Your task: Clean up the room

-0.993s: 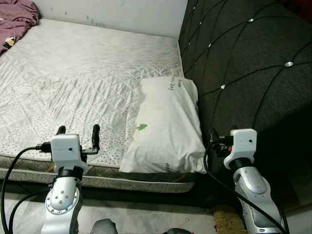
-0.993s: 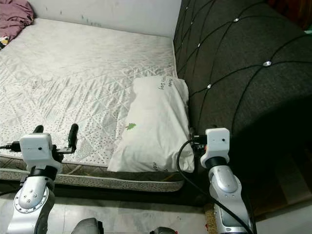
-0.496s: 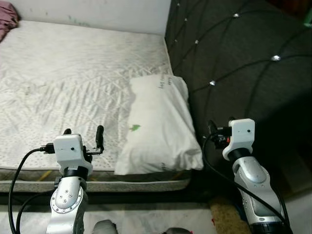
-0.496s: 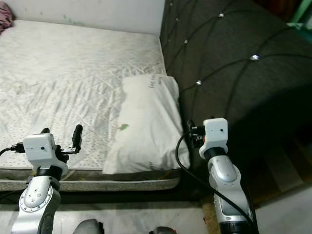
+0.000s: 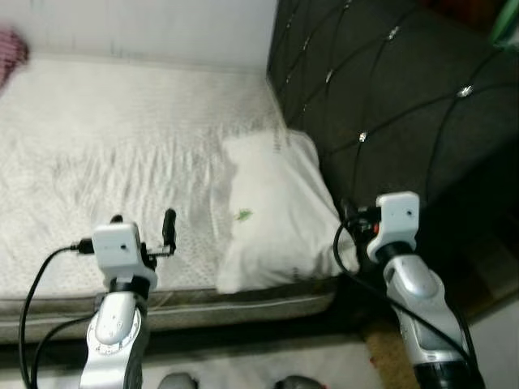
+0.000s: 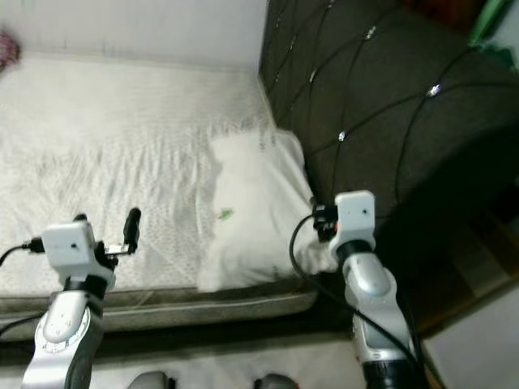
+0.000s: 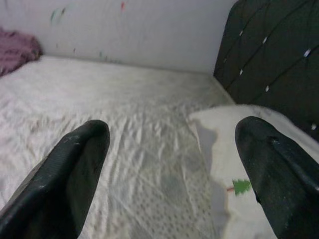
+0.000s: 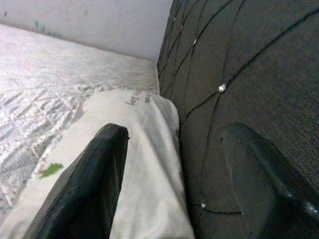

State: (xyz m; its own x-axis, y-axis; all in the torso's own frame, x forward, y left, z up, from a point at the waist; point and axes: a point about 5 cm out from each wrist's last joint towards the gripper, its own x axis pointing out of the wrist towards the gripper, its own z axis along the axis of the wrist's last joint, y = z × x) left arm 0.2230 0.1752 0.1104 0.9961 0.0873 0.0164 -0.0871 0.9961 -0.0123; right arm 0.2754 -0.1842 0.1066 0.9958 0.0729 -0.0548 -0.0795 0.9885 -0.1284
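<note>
White pillow [image 5: 280,211] lies at the mattress [image 5: 122,162] corner, against the dark tufted headboard [image 5: 389,97]; left gripper [image 7: 172,164] and right gripper [image 8: 174,189] both hover spread, empty

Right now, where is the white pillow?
The white pillow lies on the mattress at its right end, against the dark tufted headboard, ahead between the two grippers.

White pillow [image 5: 280,207] flat on mattress [image 5: 105,162], against headboard [image 5: 389,97]
</note>
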